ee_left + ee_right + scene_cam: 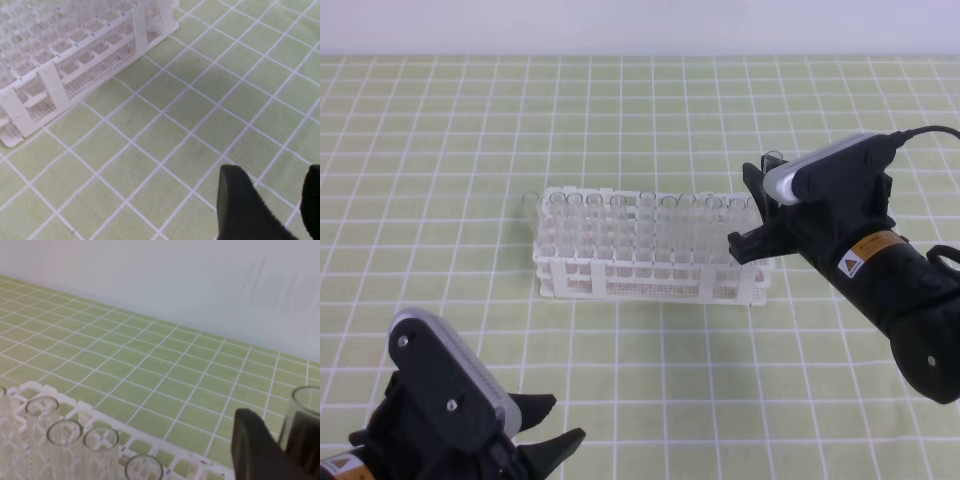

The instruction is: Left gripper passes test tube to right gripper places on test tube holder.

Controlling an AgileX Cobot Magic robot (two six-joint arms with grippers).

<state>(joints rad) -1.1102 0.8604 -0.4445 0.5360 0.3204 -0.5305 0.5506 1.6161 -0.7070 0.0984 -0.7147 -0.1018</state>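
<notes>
Test tube clamped upright between the jaws of the right gripper, rim poking up above the claw, body hanging over the right end of the test tube holder. Handover apparently done; placing into a hole still to come. Left gripper low at the near left, well apart from the rack, jaws parted and holding nothing. Several other tubes already standing in the rack's rows, crowding the free holes. Main risk from here, as a judgement: tube bottom landing on a lattice bar instead of a hole, then skidding or tilting in the grip. Second risk: clipping a neighbouring tube on the descent and rocking the light rack across the green gridded mat. Third: letting go before the rounded bottom seats, leaving the tube leaning or toppling off the rack's end. Exact target hole not visible, hidden behind the claw.
</notes>
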